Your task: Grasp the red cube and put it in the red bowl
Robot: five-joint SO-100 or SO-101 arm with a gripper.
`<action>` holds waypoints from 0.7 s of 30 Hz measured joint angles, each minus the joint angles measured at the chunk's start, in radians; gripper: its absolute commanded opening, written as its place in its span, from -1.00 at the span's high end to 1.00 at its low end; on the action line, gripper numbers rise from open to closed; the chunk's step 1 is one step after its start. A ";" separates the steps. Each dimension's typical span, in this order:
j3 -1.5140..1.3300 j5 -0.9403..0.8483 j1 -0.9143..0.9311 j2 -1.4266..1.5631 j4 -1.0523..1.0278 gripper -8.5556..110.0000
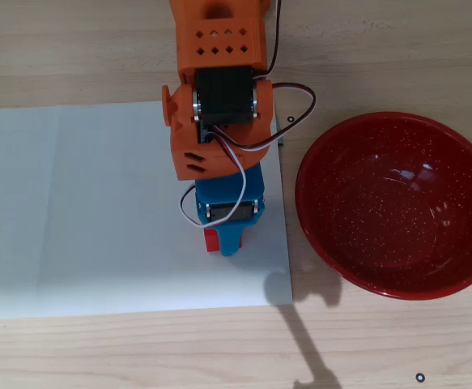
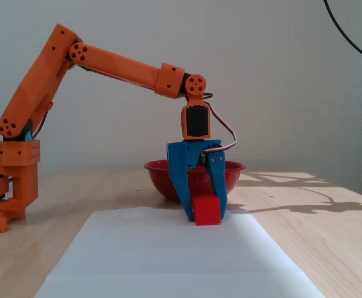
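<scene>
The red cube point(image 2: 207, 211) rests on the white paper sheet point(image 2: 168, 261). My blue gripper point(image 2: 205, 213) points straight down over it, with one finger against each side of the cube, so it is shut on the cube at paper level. In the overhead view the gripper point(image 1: 223, 243) covers most of the cube point(image 1: 210, 241), and only a red edge shows at its left. The red bowl point(image 1: 397, 207) stands empty on the wood to the right of the paper. In the fixed view the bowl point(image 2: 162, 177) is behind the gripper.
The orange arm point(image 2: 106, 62) reaches from its base point(image 2: 10, 186) at the left of the fixed view. The white paper point(image 1: 82, 219) covers the left and middle of the wooden table point(image 1: 381, 49). A black cable point(image 1: 296, 105) loops beside the wrist.
</scene>
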State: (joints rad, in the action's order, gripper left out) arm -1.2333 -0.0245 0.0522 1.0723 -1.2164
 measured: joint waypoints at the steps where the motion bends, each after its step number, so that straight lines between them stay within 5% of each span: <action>1: 0.000 0.000 0.000 0.000 -0.005 0.85; 21: 0.229 -0.051 0.083 0.296 -0.426 0.85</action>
State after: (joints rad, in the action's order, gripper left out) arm -1.0048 -0.0752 0.1350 1.3683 -1.6429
